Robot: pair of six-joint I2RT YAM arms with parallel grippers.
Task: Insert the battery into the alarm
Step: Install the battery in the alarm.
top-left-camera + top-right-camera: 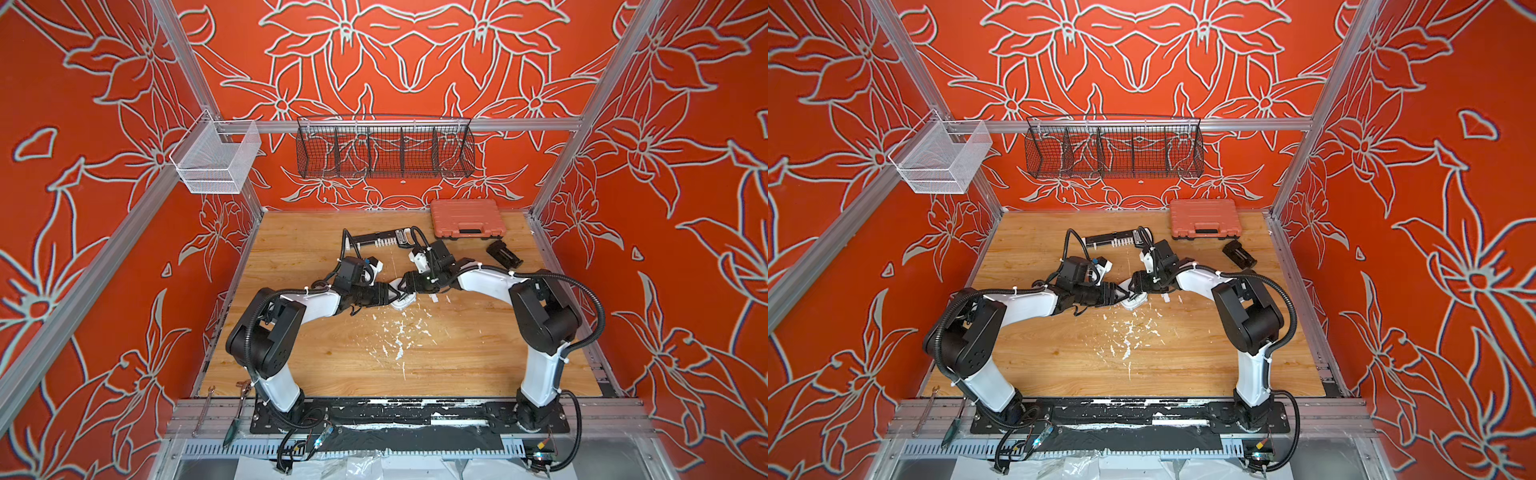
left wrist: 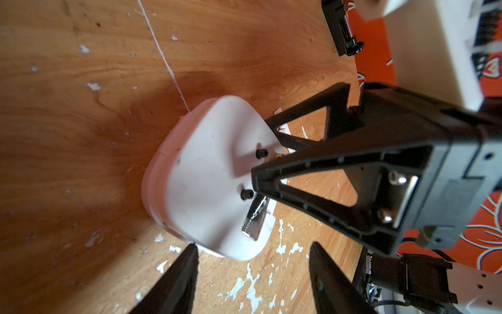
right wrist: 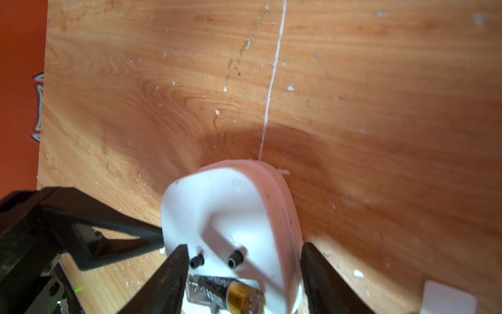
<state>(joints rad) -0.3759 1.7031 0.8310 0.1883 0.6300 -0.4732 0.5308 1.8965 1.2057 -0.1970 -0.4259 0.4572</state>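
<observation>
one battery (image 3: 231, 292) lies in the recessed slot on the back of the alarm (image 3: 231, 206), its gold end showing. the alarm rests back side up on the table (image 1: 332, 353), near the middle. the right claw (image 3: 244, 246) stands released over the slot end, grasping nothing. the left claw (image 2: 252, 244) is released too, one fingertip (image 2: 190, 252) touching the alarm's edge.

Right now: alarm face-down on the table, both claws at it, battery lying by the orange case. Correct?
Wrong on the battery: it lies in the recessed slot in the back of the alarm, not by the orange case; the right wrist view shows it. The rest stands.
</observation>
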